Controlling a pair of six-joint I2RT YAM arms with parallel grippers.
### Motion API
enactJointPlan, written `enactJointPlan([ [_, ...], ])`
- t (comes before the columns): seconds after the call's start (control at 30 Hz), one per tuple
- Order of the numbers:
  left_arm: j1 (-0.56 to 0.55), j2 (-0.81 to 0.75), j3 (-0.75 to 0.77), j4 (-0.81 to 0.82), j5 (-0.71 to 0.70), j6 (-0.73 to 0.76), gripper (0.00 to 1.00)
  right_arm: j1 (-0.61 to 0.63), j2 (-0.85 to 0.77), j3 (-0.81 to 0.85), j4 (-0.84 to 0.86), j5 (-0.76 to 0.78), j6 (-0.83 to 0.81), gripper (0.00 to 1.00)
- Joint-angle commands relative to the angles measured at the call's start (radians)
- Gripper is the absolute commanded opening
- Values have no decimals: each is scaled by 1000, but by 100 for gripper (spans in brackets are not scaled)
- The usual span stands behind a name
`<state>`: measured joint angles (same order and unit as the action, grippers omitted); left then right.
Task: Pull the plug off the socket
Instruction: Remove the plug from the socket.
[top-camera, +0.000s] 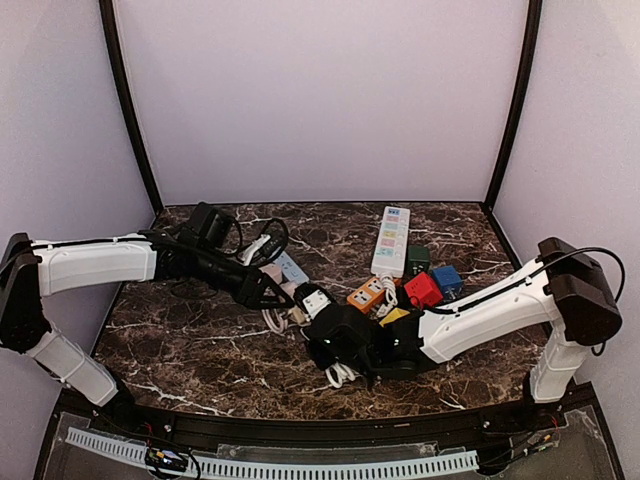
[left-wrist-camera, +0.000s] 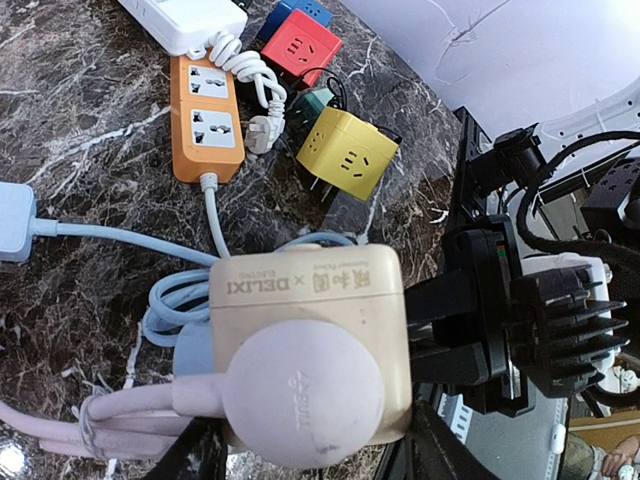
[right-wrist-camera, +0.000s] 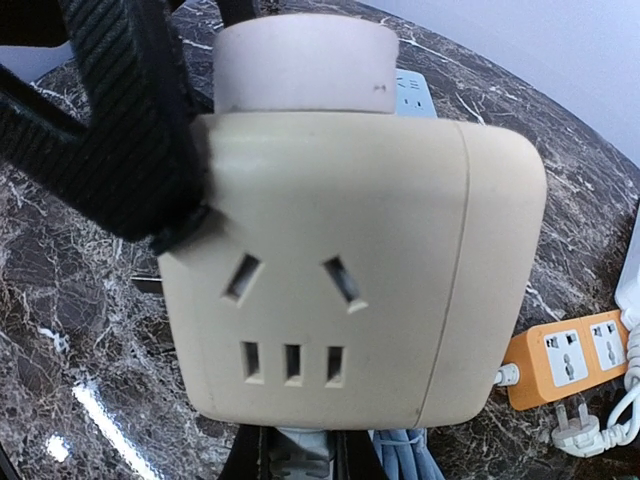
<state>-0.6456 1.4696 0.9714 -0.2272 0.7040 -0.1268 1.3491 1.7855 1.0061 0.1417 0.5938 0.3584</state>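
Top view: the cream cube socket (top-camera: 316, 302) is sitting over the middle of the marble table (top-camera: 200, 350), with both arms reaching in to it. The left gripper (top-camera: 286, 292) is meeting it from its left, and the right gripper (top-camera: 330, 328) is crowding its near side. An orange strip (top-camera: 366, 293) is lying just right of it.

Left wrist: a round pale plug (left-wrist-camera: 305, 395) is sitting fully seated in the cube socket's camera-facing side. The left fingers (left-wrist-camera: 197, 455) are flanking the cube socket and seem to be clamping it, though contact is cropped. A yellow cube (left-wrist-camera: 348, 152) is lying beyond it.

Right wrist: the cube socket is filling the frame, with the plug sticking out of its top. A black left finger is lying across its upper-left corner. Below it, the right gripper's jaws are nearly closed. They seem to be pinching something. A blue cable (right-wrist-camera: 400, 450) is hanging beside them.
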Motion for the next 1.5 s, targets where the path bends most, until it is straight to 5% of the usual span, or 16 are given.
enactJointPlan([
  [0.0, 3, -26, 18, 15, 16, 24, 1, 41, -65, -22, 106, -30, -149, 0],
  [0.33, 14, -30, 15, 22, 10, 19, 1, 68, -45, 10, 88, -46, -214, 0],
  [0.8, 15, -36, -3, 50, 5, 4, 1, 25, -26, 164, -301, 68, 276, 0],
  [1.0, 16, -36, -3, 52, 11, -1, 2, 20, -36, 160, -286, 51, 243, 0],
  [1.2, 15, -36, -14, 72, 18, -16, 58, 54, -80, 106, -108, 25, 51, 0],
  [1.47, 15, -17, -18, 92, 48, -47, 97, 70, -92, 96, -25, 18, 1, 0],
])
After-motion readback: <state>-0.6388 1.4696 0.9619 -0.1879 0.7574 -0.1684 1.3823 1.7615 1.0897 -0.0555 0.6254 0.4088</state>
